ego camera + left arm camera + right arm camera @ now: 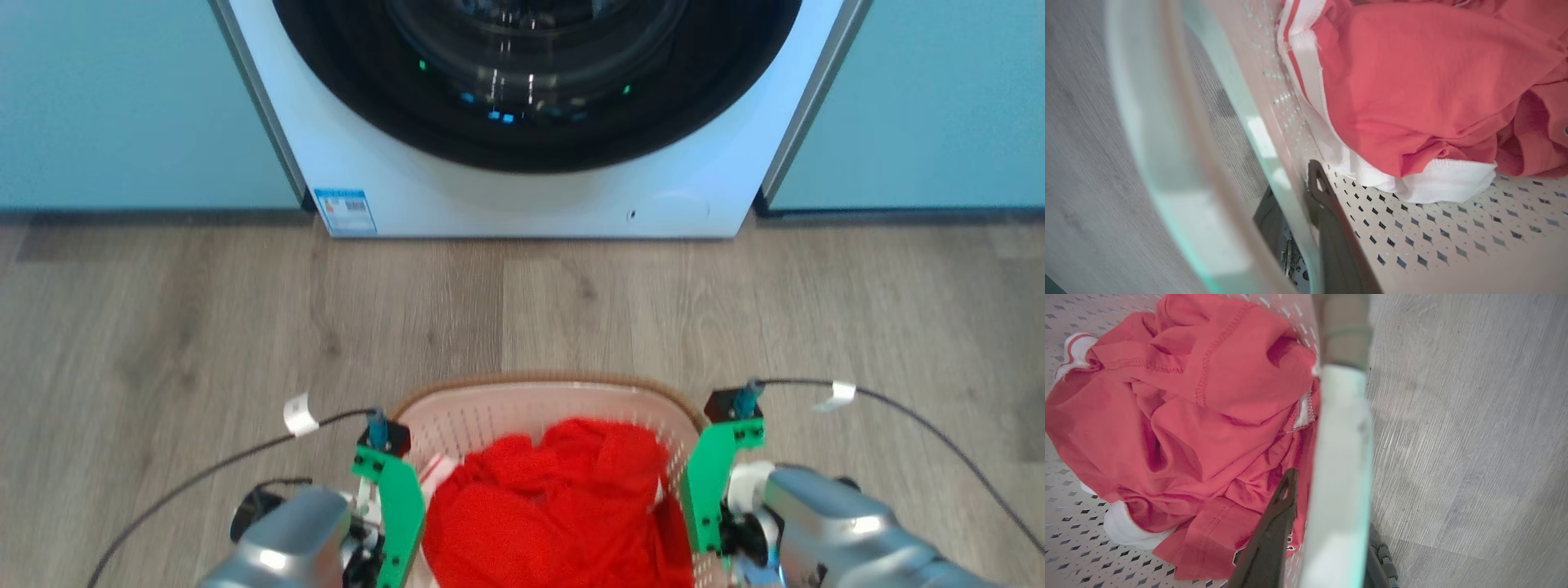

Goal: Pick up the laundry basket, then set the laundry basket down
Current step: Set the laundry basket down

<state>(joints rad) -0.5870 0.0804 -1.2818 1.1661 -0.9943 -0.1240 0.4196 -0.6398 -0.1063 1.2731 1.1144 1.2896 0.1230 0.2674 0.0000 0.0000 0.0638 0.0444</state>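
Washing machine (pixel 531 196) is standing at the far edge of the floor (pixel 245 327). The laundry basket (pixel 490 412) is sitting well apart from it, close in front of me and between my two arms; I can't tell whether it's resting on the floor or hanging just off it.

Handling, as I'm judging it: thin perforated plastic, light, stiff enough to keep its shape but likely flexing if it's squeezed on one side only, so I'm taking it on both sides at the rim and keeping it level. The walls are looking smooth, so slipping is a risk.

Look: rounded rectangle, pale walls punched with small diamond holes, brown band running round the top.

Red clothes (pixel 555 506) with white trim are piling up inside; soft load, adding little weight.

Left gripper (pixel 1292 183) is straddling the left wall, one finger inside and one outside, pinching narrow on it. Right gripper (pixel 1333 510) is doing the same on the right wall.
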